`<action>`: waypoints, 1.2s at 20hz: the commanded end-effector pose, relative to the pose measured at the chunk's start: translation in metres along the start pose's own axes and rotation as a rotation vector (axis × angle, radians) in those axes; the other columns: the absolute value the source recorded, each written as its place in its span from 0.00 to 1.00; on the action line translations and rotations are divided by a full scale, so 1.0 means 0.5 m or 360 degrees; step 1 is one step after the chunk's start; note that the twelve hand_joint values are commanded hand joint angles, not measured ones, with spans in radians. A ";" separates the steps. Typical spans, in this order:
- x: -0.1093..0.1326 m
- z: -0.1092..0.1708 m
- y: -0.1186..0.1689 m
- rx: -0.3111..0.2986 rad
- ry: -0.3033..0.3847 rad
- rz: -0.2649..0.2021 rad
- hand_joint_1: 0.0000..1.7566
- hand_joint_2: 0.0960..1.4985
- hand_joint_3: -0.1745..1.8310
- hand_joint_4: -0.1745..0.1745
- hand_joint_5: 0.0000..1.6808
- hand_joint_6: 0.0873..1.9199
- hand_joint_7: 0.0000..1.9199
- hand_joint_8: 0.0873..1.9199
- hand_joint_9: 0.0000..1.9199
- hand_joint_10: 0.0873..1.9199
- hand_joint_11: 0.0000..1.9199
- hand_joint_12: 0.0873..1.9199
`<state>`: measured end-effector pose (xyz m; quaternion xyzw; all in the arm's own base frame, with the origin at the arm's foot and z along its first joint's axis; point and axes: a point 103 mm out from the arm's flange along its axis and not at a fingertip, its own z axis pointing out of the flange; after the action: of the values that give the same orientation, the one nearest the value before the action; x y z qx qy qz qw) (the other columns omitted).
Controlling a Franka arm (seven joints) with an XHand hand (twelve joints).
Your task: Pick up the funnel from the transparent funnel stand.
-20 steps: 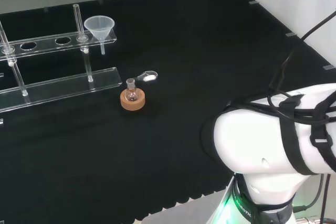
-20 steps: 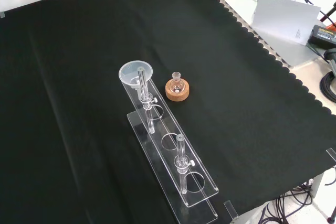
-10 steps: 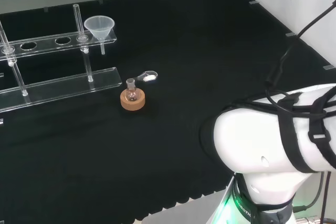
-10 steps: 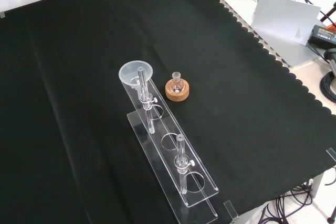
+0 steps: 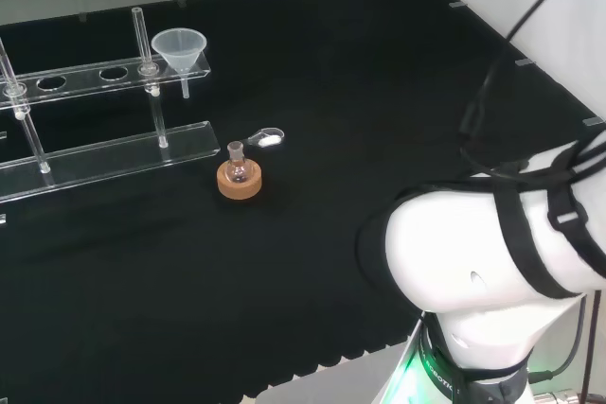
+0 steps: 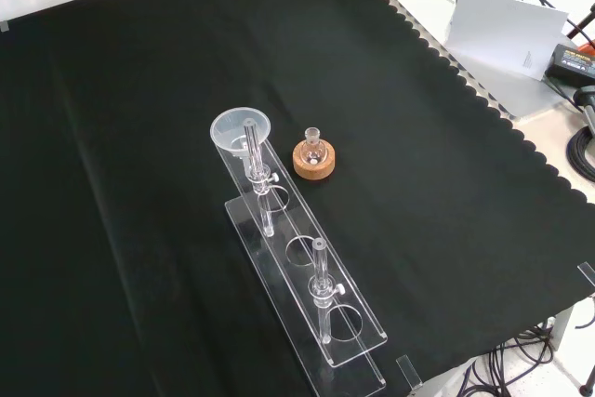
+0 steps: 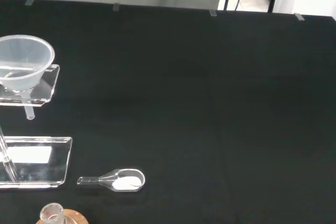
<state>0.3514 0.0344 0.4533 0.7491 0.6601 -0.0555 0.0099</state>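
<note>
I see the funnel (image 5: 180, 47) seated in the end hole of the stand (image 5: 104, 153). Flask (image 5: 237, 166) on cork ring (image 5: 239, 181) just beside the stand's base; scoop (image 7: 116, 179) near it. No legible labels. Can't tell the hand's state.

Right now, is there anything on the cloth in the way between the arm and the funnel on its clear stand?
Nothing blocks the funnel: it sits in the end hole of the stand, open cloth beside it. A small flask and a scoop lie lower, nearer the arm.
</note>
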 end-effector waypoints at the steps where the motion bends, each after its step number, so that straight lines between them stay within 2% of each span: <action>1: 0.201 0.012 0.115 0.0035 -0.0046 -0.0054 0.00 0.81 0.26 0.54 0.15 0.00 0.04 0.23 0.12 0.28 0.08 0.69; 6: 0.363 0.005 0.177 0.0066 -0.0102 -0.0174 0.03 0.78 0.25 0.53 0.15 0.00 0.04 0.23 0.12 0.28 0.08 0.69; 8: 0.417 0.012 0.193 0.0074 -0.0138 -0.0234 0.05 0.77 0.24 0.52 0.15 0.00 0.04 0.23 0.12 0.29 0.08 0.69; 11: 0.472 0.025 0.211 0.0096 -0.0155 -0.0299 0.08 0.73 0.23 0.51 0.14 0.00 0.05 0.23 0.13 0.29 0.08 0.70; 14: 0.494 0.034 0.222 0.0114 -0.0151 -0.0339 0.10 0.72 0.22 0.50 0.14 0.00 0.06 0.24 0.14 0.30 0.08 0.70; 24: 0.480 0.049 0.227 0.0140 -0.0134 -0.0401 0.14 0.69 0.22 0.49 0.13 0.00 0.06 0.24 0.14 0.30 0.08 0.70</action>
<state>0.4339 0.2924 0.4220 0.6176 0.7807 -0.0955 -0.0060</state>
